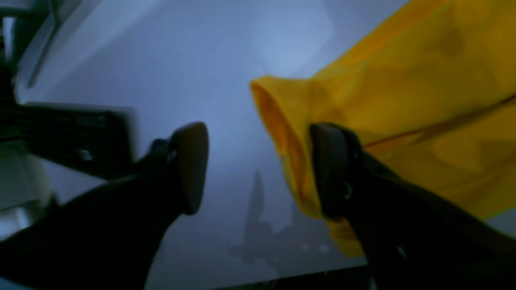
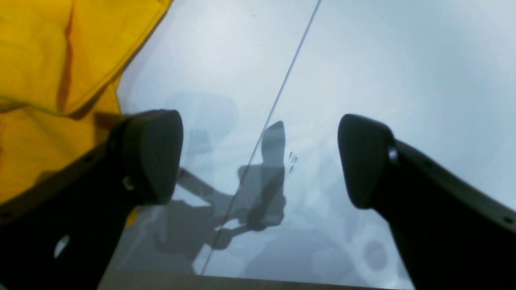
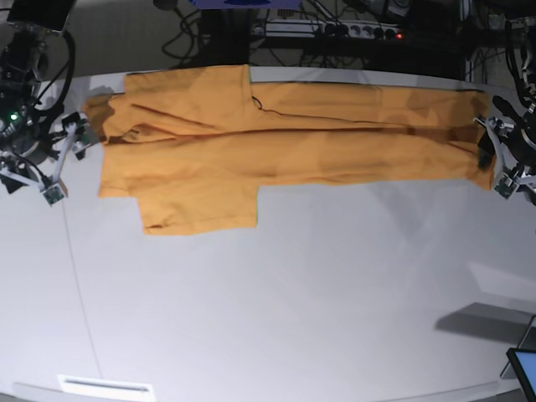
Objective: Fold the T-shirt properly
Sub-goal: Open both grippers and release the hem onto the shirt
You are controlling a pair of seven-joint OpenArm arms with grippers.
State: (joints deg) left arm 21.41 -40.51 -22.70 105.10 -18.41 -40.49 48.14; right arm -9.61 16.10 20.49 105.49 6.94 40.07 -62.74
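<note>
The orange-yellow T-shirt (image 3: pixel 285 142) lies flat across the far half of the white table (image 3: pixel 293 301), folded into a long band. One short sleeve (image 3: pixel 201 205) sticks out toward the front. My left gripper (image 1: pixel 262 169) is open at the band's end on the base view's right. The rolled cloth edge (image 1: pixel 282 133) lies between its fingers, against the right finger (image 1: pixel 334 169). My right gripper (image 2: pixel 260 159) is open over bare table beside the other end. Its left finger (image 2: pixel 153 157) is at the shirt's edge (image 2: pixel 48 60), and nothing is between the jaws.
A thin seam (image 2: pixel 278 92) runs across the tabletop under the right gripper. Cables and a power strip (image 3: pixel 335 29) lie behind the table's far edge. A screen corner (image 3: pixel 523 368) shows at the front right, and a white label (image 3: pixel 105 387) at the front left.
</note>
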